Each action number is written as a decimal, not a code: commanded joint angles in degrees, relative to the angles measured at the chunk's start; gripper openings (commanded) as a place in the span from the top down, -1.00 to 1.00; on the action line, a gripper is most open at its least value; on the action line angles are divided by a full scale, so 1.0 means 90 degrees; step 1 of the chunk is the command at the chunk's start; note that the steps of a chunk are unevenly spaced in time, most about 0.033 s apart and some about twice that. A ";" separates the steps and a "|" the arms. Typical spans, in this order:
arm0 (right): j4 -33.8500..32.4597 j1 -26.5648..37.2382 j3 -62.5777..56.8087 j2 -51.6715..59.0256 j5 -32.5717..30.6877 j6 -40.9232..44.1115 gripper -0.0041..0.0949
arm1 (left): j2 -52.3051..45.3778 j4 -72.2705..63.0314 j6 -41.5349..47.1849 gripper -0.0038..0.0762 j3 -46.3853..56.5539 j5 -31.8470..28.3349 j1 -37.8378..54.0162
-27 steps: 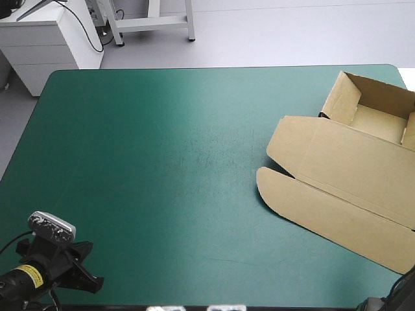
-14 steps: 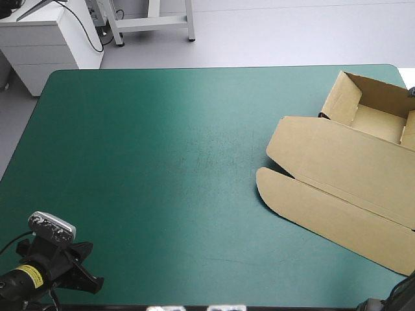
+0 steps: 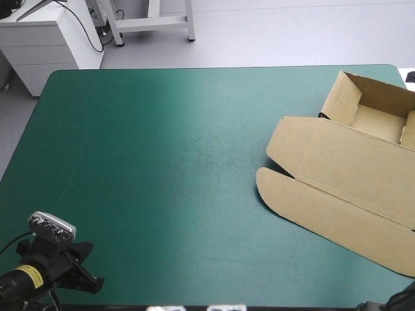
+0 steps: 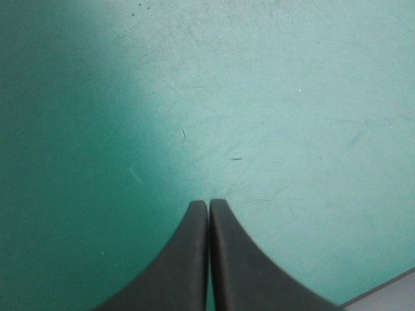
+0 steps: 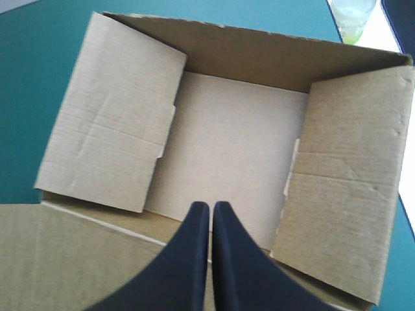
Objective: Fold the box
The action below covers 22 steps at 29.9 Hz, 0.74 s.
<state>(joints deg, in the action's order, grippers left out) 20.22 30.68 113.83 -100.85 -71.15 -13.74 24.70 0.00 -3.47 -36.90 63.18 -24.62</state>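
The brown box [image 3: 337, 188] lies at the table's right side as an open tray [image 3: 376, 120] with its lid flat toward the near edge. From the right wrist the tray floor [image 5: 233, 155] shows, with two side flaps [image 5: 110, 152] leaning inward and the far wall [image 5: 259, 58] upright. My right gripper [image 5: 211, 204] hovers shut high by the tray's right side, holding nothing. My left gripper [image 3: 97, 283] rests shut at the near left corner, far from the box, its black fingers [image 4: 188, 259] meeting over the bare teal-green cover.
Teal-green cover [image 3: 162, 162] stretches from the box to the left edge. The table's near edge [image 4: 382, 291] runs just beside my left gripper. A pale green cup [image 5: 350, 16] stands beyond the box's far wall, past the table's corner.
The dark part of my right arm at the near right corner has slipped further out of the high view. The box and my left gripper have stayed put.
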 commanded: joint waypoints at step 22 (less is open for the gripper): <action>-0.0379 -0.2802 -0.2873 0.3955 0.0593 -0.0272 0.92 | 0.0052 -0.0127 0.0062 0.92 -0.0148 -0.0460 0.0001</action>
<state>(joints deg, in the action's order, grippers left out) 17.12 6.62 93.17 -71.39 -70.51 -15.26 24.70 0.00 -3.47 -36.90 63.01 -24.62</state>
